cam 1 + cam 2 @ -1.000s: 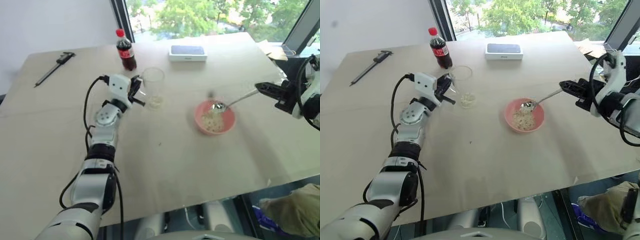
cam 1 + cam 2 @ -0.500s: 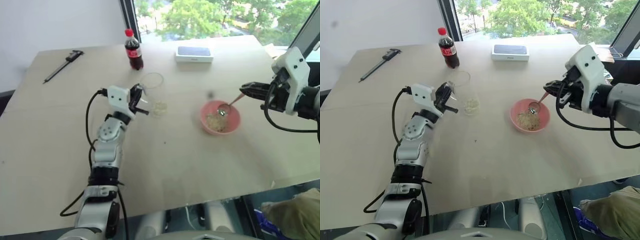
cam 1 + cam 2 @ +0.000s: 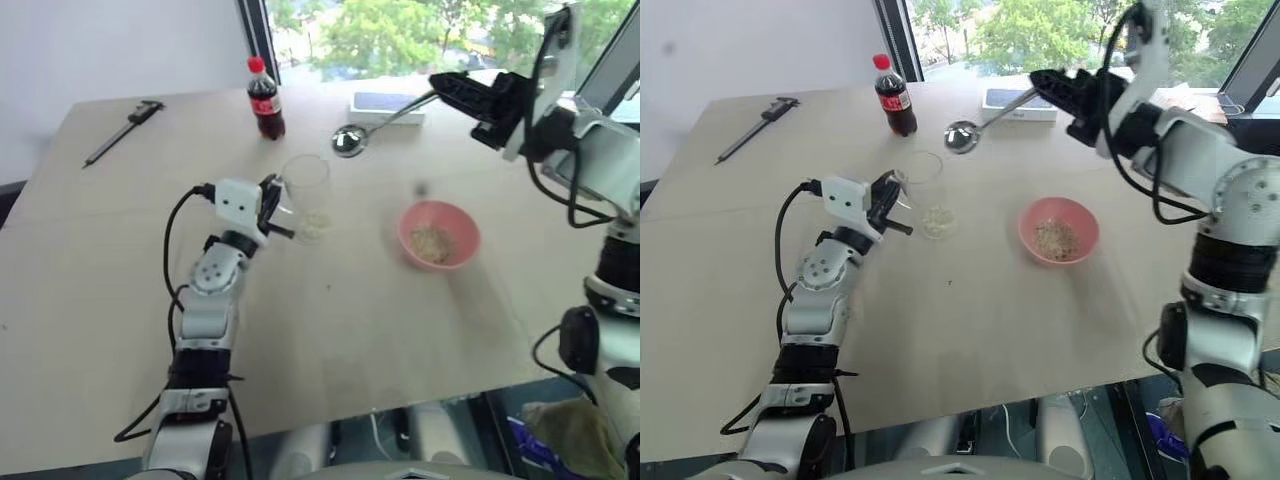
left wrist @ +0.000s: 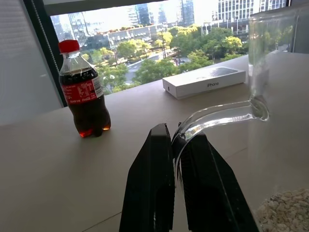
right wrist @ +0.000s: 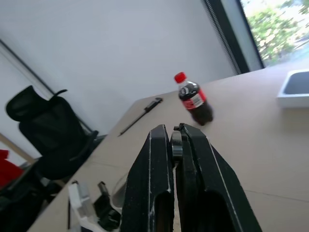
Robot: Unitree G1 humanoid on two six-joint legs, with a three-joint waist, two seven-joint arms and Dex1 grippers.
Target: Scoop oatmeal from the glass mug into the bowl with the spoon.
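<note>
The glass mug [image 3: 307, 190] stands on the table with a little oatmeal [image 3: 318, 222] at its bottom. My left gripper [image 3: 278, 204] is shut on the mug's handle [image 4: 217, 118], level with the table. To the right sits the pink bowl [image 3: 460, 222] with a small heap of oatmeal [image 3: 432, 241] inside. My right gripper [image 3: 441, 84] is raised high over the far side of the table, shut on the spoon's handle. The spoon [image 3: 349, 140] reaches left, its oval head in the air beyond the mug. In the right wrist view the fingers [image 5: 157, 159] clamp the handle.
A cola bottle [image 3: 266, 100] with a red cap stands behind the mug. A white box [image 3: 385, 103] lies at the far edge, and a dark caliper [image 3: 120, 130] lies at the far left. The table's front edge runs well below the bowl.
My right gripper has lifted the spoon out of the bowl and swung it up and left, towards the mug. The left gripper keeps its hold on the mug's handle.
</note>
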